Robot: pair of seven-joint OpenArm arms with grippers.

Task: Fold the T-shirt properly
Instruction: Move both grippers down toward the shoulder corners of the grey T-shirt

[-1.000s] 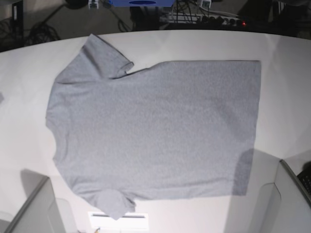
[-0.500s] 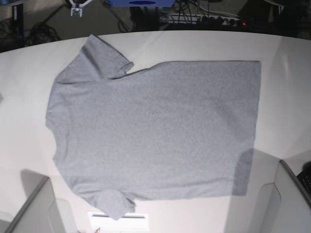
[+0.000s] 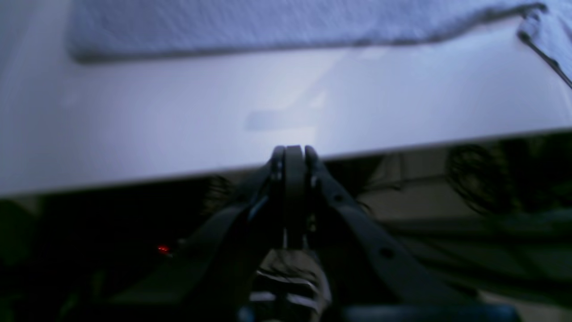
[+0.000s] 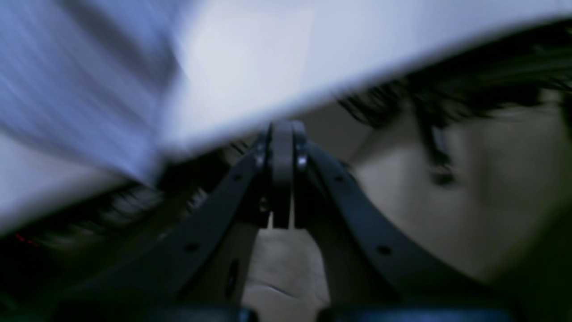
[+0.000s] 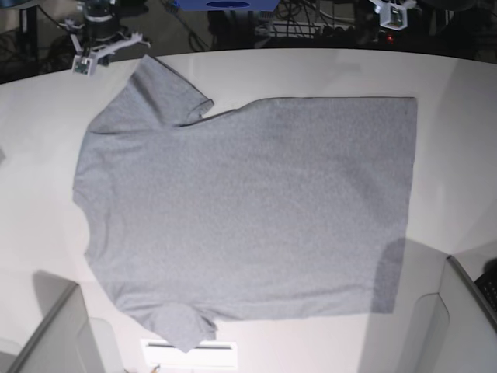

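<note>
Moved: both arms have come further into the base view at the far edge; a second ago no more than their tips showed there. The right end effector (image 5: 84, 64) now sits at the far left corner, near the upper sleeve; the left end effector (image 5: 394, 15) hangs over the far right, beyond the surface edge.
Meaning: my read is that the fold has not begun and the arms are only arriving; no cloth is lifted or creased.
Near: grey panels stand at both near corners, and a white slip (image 5: 189, 346) lies just beside the lower sleeve.
Shirt: the T-shirt (image 5: 248, 210) lies flat and spread on the surface (image 5: 450, 155), plain side up, collar end to the view's left, hem to the right, one sleeve toward the far edge and one toward the near.
Left end effector: jaws pressed together, holding nothing, poised over the surface edge with the hem side ahead in its wrist view.
Right end effector: jaws pressed together, empty; its wrist view is smeared by motion.
Far: dark room behind, with cables (image 5: 62, 50) and a small red light (image 5: 389, 36).
</note>
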